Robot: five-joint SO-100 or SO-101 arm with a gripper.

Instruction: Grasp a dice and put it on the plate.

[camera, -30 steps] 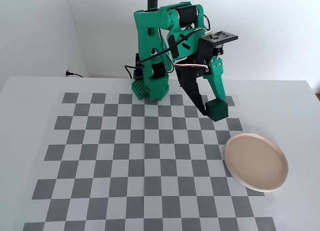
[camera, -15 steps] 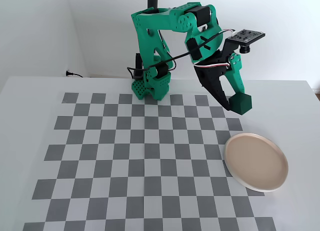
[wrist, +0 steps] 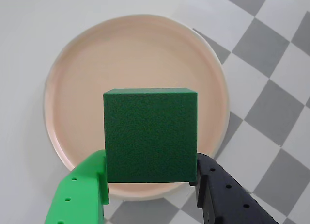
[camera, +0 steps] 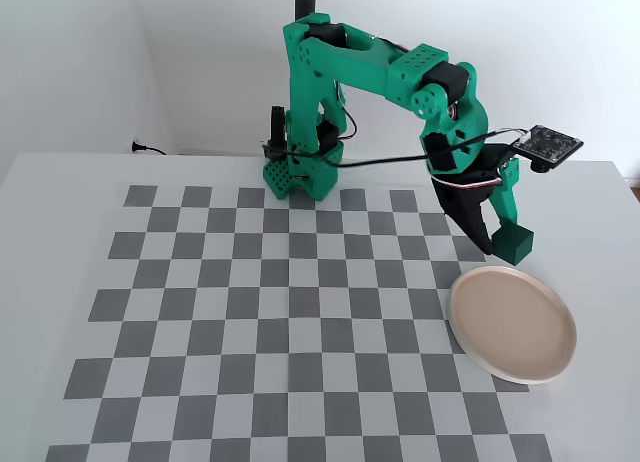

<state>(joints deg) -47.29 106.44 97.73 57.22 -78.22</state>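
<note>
Where white table meets checkered mat (camera: 250, 312) (matte) — plate (camera: 512, 324) rests.

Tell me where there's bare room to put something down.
The plate is bare inside its rim, and the checkered mat left of it is open to the arm base. It is crowded only above the plate's far edge, where the end effector holds the cube.

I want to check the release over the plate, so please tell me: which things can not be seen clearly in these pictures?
- Gripper fingertips: in the wrist view the dice covers where they press it.
- Plate centre: hidden behind the dice in the wrist view.
- Height of the dice above the plate: the fixed view gives no clear gap.
- Dice faces: no pips visible; the other sides are hidden.
</note>
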